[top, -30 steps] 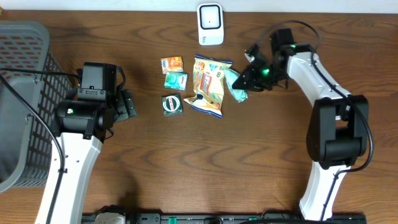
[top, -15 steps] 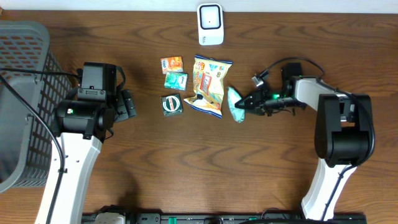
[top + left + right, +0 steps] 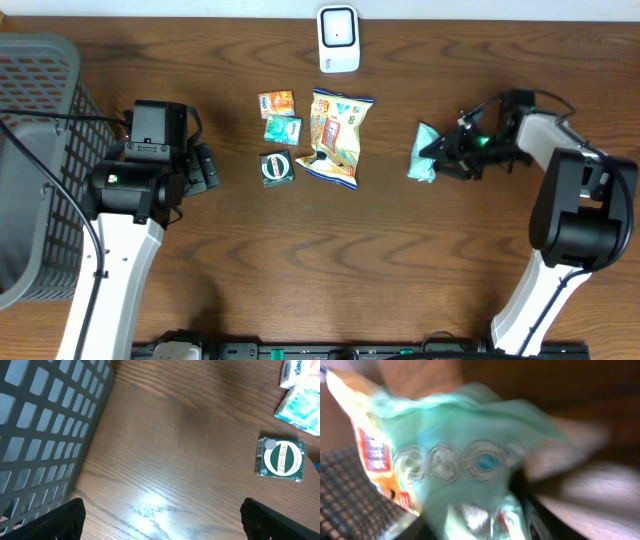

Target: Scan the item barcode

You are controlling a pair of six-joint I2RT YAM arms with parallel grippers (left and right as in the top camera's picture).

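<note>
Forearm stretched inward, right claw (image 3: 443, 155) touches green packet (image 3: 424, 154), grip impossible to tell; left claw (image 3: 208, 168) gapes empty.

The front of the table (image 3: 300, 260) is bare, so I can pass there. The basket (image 3: 40, 120) walls off the left, and small packets (image 3: 283, 128) crowd beside the chip bag (image 3: 338, 135). A gap lies between that bag and the green packet (image 3: 424, 153).

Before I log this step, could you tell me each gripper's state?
Left gripper: open, empty.
Right gripper: at crumpled teal plastic packet, grip cannot be told.
</note>
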